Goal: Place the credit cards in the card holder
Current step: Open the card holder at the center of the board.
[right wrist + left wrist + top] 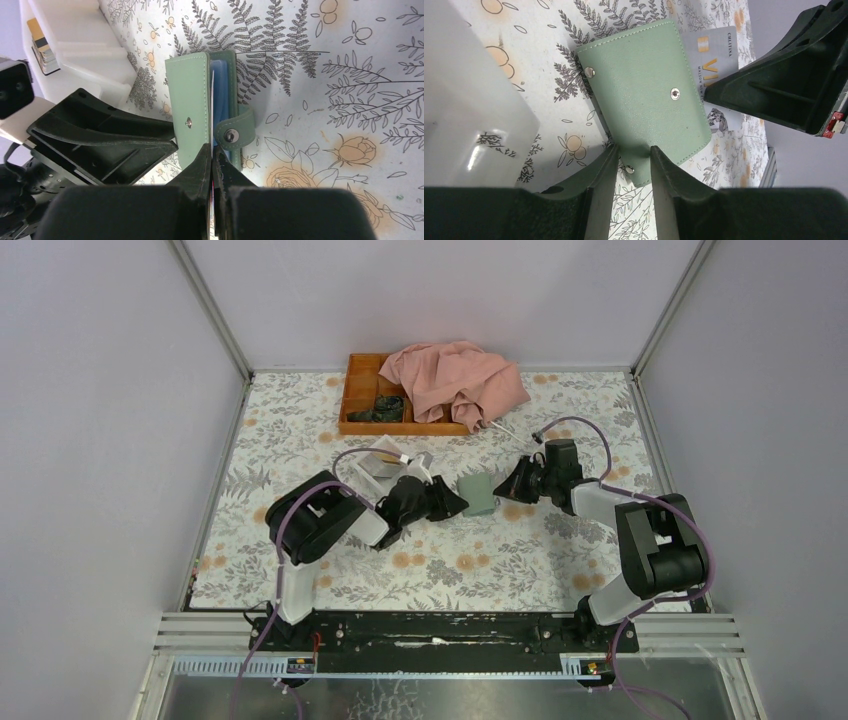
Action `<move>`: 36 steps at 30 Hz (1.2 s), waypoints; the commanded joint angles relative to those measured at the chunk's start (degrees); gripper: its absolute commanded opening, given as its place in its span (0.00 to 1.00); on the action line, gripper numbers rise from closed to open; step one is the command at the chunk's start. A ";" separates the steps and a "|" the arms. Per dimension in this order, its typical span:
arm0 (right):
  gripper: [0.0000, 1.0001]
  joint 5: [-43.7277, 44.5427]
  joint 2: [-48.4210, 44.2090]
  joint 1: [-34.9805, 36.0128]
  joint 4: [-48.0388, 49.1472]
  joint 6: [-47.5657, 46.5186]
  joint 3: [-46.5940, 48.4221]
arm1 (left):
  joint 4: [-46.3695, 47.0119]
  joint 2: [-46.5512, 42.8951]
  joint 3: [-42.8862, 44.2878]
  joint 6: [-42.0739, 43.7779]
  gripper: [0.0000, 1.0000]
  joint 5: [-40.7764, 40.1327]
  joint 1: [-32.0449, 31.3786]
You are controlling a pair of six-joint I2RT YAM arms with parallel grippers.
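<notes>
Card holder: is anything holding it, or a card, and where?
Left jaws are part open at one edge of the card holder; right jaws pinch a card by its end.

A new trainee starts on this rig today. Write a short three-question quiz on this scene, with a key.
1. True or false: the right gripper is shut on a credit card.
2. What is draped over part of the orange tray? A) a pink cloth B) a newspaper C) a green towel
3. Fill in: the inside of the card holder, seen from the right wrist, shows the colour ____.
Key: 1 true; 2 A; 3 blue.
</notes>
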 commanded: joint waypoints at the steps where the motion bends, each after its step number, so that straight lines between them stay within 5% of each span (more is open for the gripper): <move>1: 0.00 -2.82 -0.05 0.54 4.84 1.71 -0.15 | -6.56 4.28 -3.71 -0.75 0.38 3.07 0.43; 30: 0.00 -7.99 7.53 3.54 15.91 3.61 -1.65 | -3.00 4.93 -6.32 -0.91 0.37 4.51 4.76; 36: 0.00 -8.88 5.66 4.67 17.92 4.76 -2.76 | -2.77 4.81 -6.21 -0.35 0.26 5.40 5.25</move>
